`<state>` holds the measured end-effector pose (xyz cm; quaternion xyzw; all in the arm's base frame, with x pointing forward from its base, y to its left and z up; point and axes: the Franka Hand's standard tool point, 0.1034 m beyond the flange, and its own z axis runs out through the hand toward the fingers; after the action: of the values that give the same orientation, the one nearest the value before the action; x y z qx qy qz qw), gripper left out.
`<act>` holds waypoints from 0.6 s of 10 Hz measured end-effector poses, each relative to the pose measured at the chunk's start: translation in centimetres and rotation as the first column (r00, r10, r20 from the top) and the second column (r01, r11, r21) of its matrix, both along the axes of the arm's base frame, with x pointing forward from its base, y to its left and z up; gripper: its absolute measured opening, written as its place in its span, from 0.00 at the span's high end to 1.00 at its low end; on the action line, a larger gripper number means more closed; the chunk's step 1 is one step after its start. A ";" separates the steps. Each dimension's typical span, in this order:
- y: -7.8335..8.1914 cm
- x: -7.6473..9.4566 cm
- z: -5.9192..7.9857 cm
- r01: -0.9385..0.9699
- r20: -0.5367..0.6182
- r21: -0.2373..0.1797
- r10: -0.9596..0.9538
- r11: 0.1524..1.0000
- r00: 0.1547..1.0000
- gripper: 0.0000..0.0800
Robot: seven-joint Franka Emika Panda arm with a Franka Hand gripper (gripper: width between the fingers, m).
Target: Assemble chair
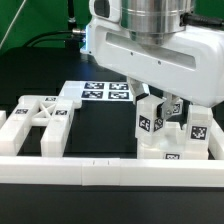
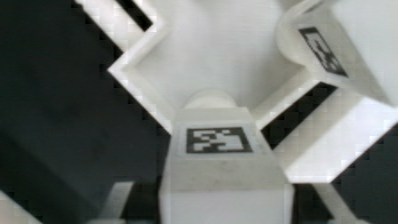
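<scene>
Exterior view first: the arm reaches down from the top of the picture toward the exterior view's right half of the black tabletop point(image 1: 100, 135). Its claw point(image 1: 160, 108) is drawn narrow, and as far as I can make out it is gripping a short upright white post point(image 1: 147, 122) that carries a black-and-white tag on its face. That post stands among the larger cluster of chair parts point(image 1: 190, 140), chunky white blocks with tags, crowded together just behind the front border rail point(image 1: 110, 172) on the exterior view's right. I cannot tell whether the post is seated in the block below it or only touching it.

A second chair piece, a notched block point(image 1: 40, 115) with crossing bars and small tags, lies well apart on the exterior view's left, close to the rail there. Between the two groups, farther back, the marker board point(image 1: 105, 92) lies flat.

On the wrist view I see one square tag point(image 2: 217, 138) squarely in the middle, on the flat face of a white piece that runs out of the frame toward the camera. Angled white walls point(image 2: 160, 60) fan out around it, with dark tabletop showing in the gaps. The fingers themselves do not show clearly here.
</scene>
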<state>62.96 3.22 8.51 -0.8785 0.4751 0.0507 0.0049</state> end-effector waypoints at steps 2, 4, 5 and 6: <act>-0.3 0.1 0.0 0.165 0.012 0.007 -0.165 0.986 0.986 0.64; -0.3 -0.4 -0.1 0.358 0.089 0.018 -0.358 0.933 0.929 0.64; 0.2 -0.4 -0.1 0.448 0.097 0.021 -0.447 0.894 0.889 0.64; 0.8 -0.2 -0.1 0.511 0.121 0.030 -0.510 0.859 0.851 0.64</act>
<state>62.72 3.99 8.41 -0.7223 0.6900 -0.0082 0.0463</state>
